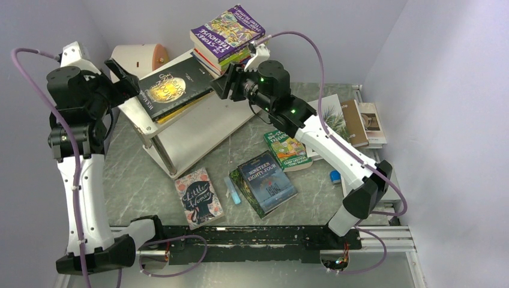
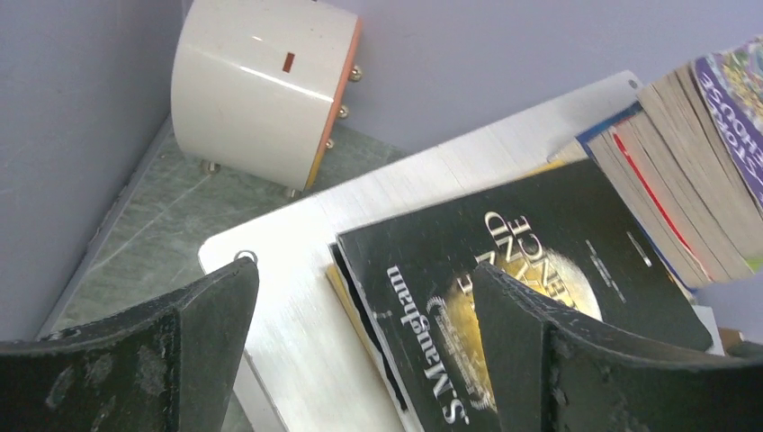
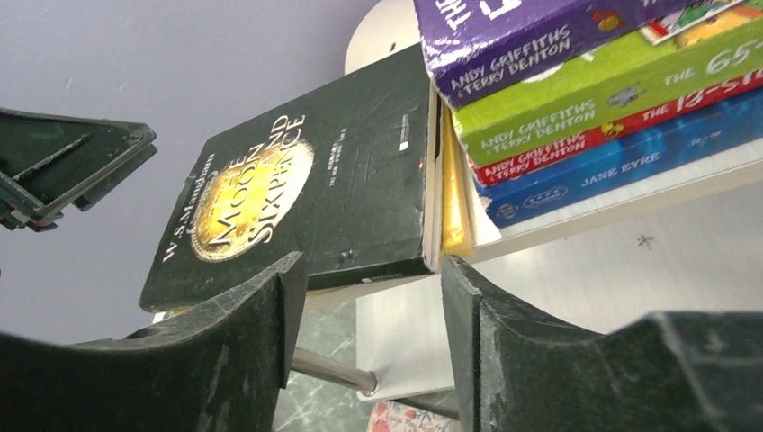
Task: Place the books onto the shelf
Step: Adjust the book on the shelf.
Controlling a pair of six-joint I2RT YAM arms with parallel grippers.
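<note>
Though a black book (image 1: 174, 90) lies on the shelf (image 1: 204, 129)'s top board between the left claw (image 1: 123, 73), spread wide and empty, and the right claw (image 1: 222, 84), parted and empty, with a stack (image 1: 228, 36) just past the right claw, much seems left: Little Women (image 1: 198, 197), Nineteen Eighty-Four (image 1: 267, 182) and more lie on the table (image 1: 150, 174) in front of both claws.

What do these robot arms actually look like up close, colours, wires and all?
The left arm and right arm have smooth white shells and chunky black joints. A lilac cable loops along each. Small green lights glow on the right one. The left gripper and right gripper each have two broad black fingers, lightly scuffed.
</note>
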